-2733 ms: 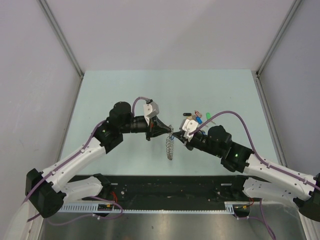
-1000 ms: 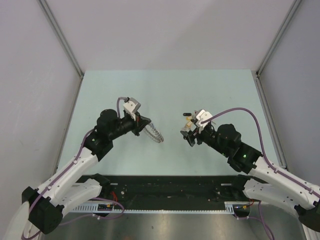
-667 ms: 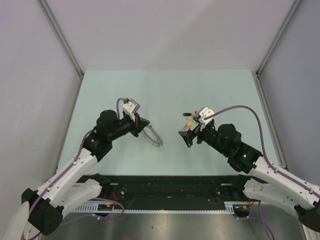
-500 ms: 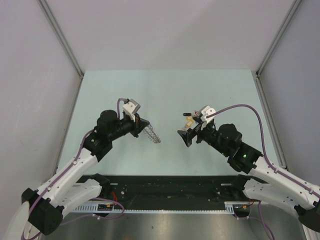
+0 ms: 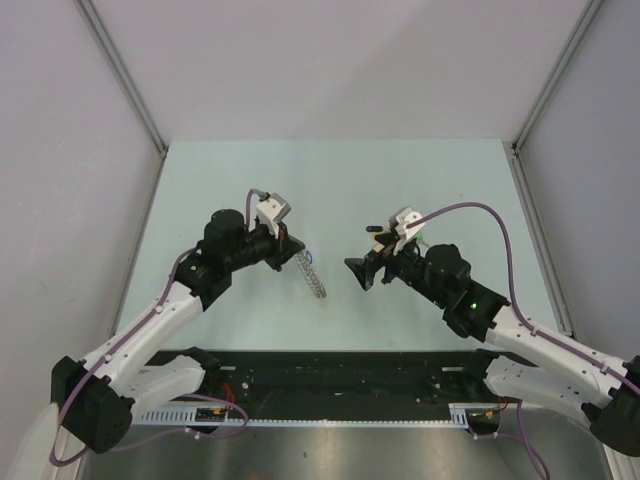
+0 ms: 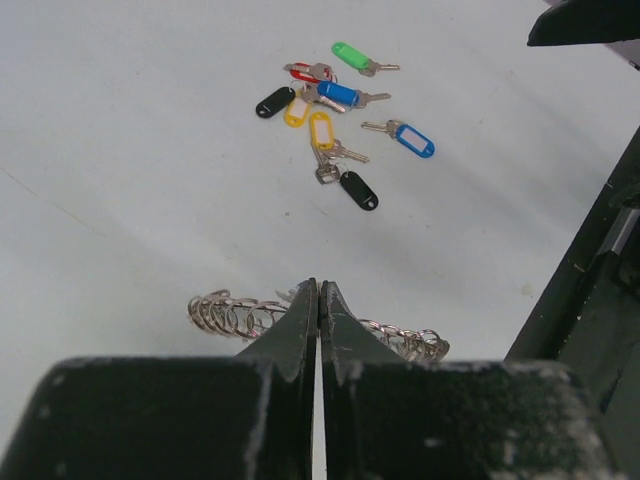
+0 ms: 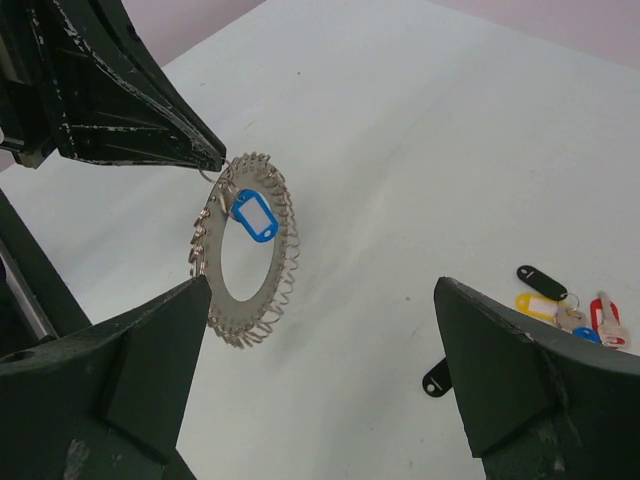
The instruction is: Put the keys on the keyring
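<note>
The left gripper (image 6: 318, 290) is squeezing tight on the rim of the keyring (image 7: 238, 318), holding it up on its edge. The keyring is showing as a flat grey metal circle with a big hole and curly wire loops all around. A blue tag (image 7: 256, 217) is hanging on it. The right gripper (image 7: 322, 300) is facing it, spread wide, holding nothing. Farther off, the keys (image 6: 321, 130) are lying bunched on the smooth pale table (image 6: 150, 150), showing shiny green, blue, yellow, black and red tags.
</note>
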You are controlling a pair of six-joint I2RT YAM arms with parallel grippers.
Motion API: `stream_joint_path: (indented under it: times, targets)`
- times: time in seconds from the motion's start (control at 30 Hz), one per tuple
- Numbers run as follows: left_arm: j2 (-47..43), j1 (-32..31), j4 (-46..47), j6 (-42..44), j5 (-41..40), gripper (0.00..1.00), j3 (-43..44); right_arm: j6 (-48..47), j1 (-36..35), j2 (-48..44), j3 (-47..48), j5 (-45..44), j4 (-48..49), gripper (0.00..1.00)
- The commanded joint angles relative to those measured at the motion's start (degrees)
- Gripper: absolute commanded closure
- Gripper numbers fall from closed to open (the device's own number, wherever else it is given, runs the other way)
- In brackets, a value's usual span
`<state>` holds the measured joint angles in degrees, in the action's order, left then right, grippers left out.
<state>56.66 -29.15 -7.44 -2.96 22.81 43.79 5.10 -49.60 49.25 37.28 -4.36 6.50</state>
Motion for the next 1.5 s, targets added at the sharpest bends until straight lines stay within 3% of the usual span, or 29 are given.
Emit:
stream_joint_path:
  times: [0.0, 0.57, 1.47]
  targets:
    - [-0.5, 0.8, 2.9, 0.5, 2.2, 1.00, 1.4, 2.0, -0.3, 2.2, 0.0, 1.6, 4.1, 0.00]
    - [1.7, 1.4, 5.2, 0.9, 6.0, 1.00, -1.3, 1.1, -5.8, 17.7, 0.3, 3.6, 11.7, 0.10]
    - [6.1, 2.5, 7.2, -0.7, 9.4, 0.98, -1.3, 0.4, -6.0, 21.8, 0.3, 3.5, 11.3, 0.16]
